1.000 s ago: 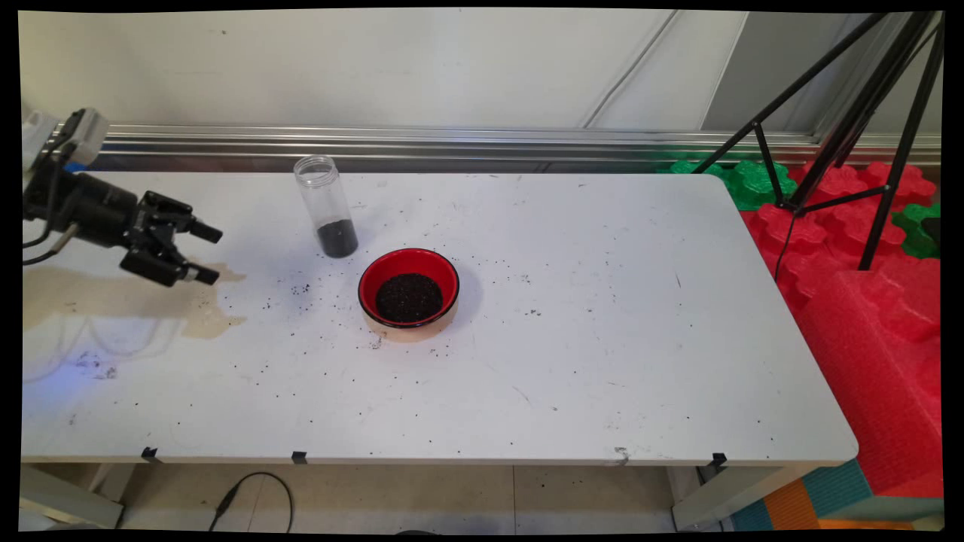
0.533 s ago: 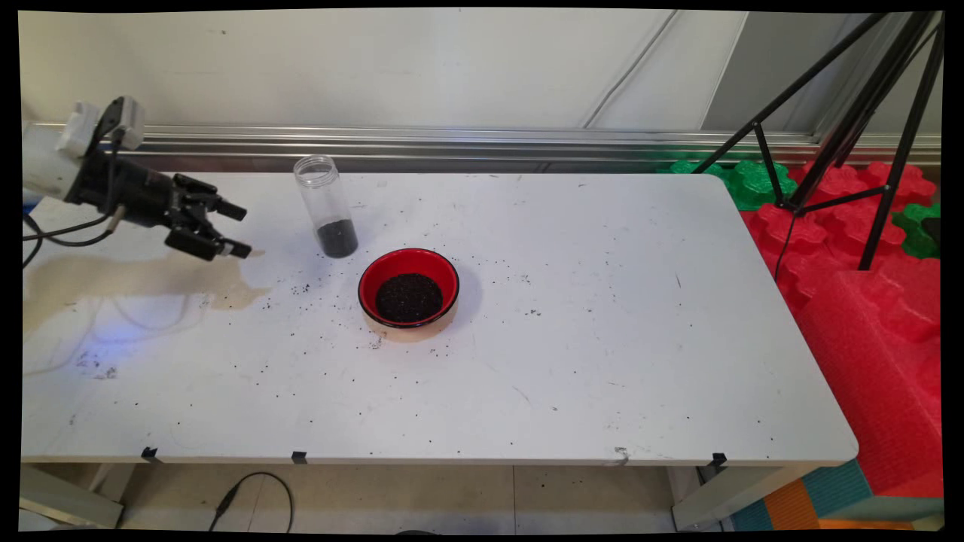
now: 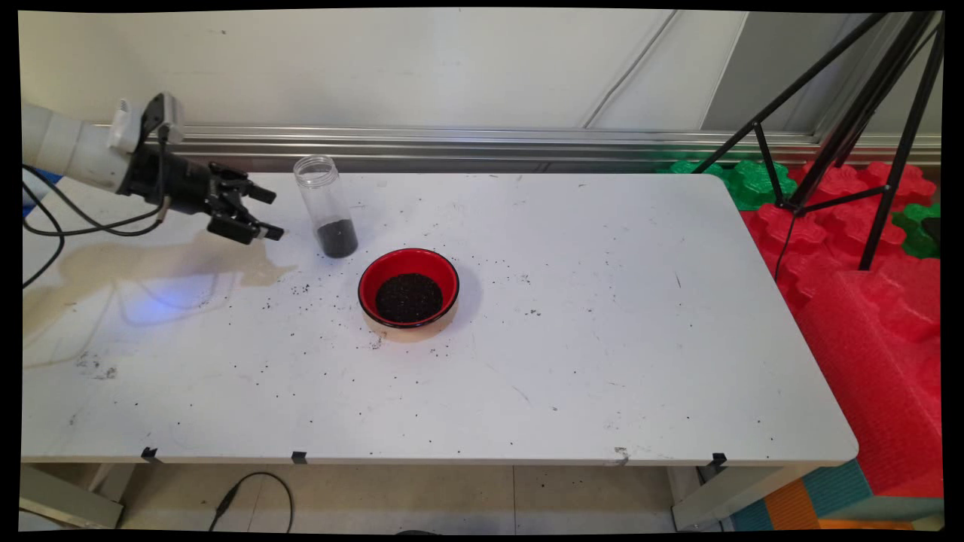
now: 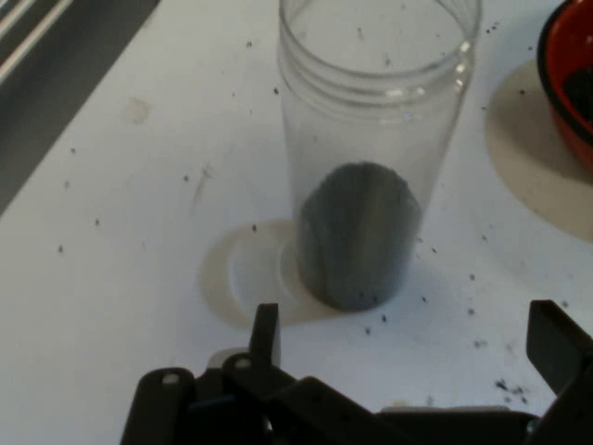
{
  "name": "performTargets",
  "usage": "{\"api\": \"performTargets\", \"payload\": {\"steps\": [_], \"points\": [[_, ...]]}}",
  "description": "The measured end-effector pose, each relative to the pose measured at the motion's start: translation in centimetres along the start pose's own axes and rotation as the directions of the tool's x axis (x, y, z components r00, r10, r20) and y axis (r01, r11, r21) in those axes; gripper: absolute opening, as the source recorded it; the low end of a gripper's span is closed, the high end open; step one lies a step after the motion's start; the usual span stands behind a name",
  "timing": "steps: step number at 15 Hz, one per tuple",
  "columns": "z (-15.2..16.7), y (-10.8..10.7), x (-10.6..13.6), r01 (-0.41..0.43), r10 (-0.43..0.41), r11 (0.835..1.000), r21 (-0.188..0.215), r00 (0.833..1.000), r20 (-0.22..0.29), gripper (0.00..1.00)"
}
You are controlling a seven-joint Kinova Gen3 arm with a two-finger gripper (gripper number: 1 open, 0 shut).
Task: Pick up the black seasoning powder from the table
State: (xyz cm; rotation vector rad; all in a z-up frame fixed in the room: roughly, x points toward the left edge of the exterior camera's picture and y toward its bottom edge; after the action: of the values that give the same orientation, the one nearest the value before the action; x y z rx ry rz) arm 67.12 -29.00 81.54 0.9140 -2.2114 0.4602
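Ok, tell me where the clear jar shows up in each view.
Main view: the clear jar stands upright at the table's upper left, just right of the open fingers.
Hand view: the jar fills the upper centre, straight ahead.
Shared landmark: the red bowl, at the right edge in the hand view.

A white table (image 3: 602,339) with rounded far corners carries a clear, open-topped jar (image 3: 325,205) standing upright near its far left, a small amount of dark grains settled at its bottom. Near it, toward the front and right, sits a red bowl (image 3: 409,288) with a black rim, holding a mound of what looks like the same dark grains. Loose dark specks (image 3: 301,289) are scattered across the tabletop, thickest between jar and bowl. The arm's pale tan shadow (image 3: 151,265) spreads over the left part.
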Motion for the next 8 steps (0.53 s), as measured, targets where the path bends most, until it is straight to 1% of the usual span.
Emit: {"api": "performTargets", "payload": {"steps": [4,8], "points": [[2.2,-0.9,0.1,-0.058,0.058,0.998,-0.007,0.997,-0.045,1.00],[4.3,-1.9,0.1,-0.101,0.100,0.995,-0.008,0.990,-0.102,1.00]]}}
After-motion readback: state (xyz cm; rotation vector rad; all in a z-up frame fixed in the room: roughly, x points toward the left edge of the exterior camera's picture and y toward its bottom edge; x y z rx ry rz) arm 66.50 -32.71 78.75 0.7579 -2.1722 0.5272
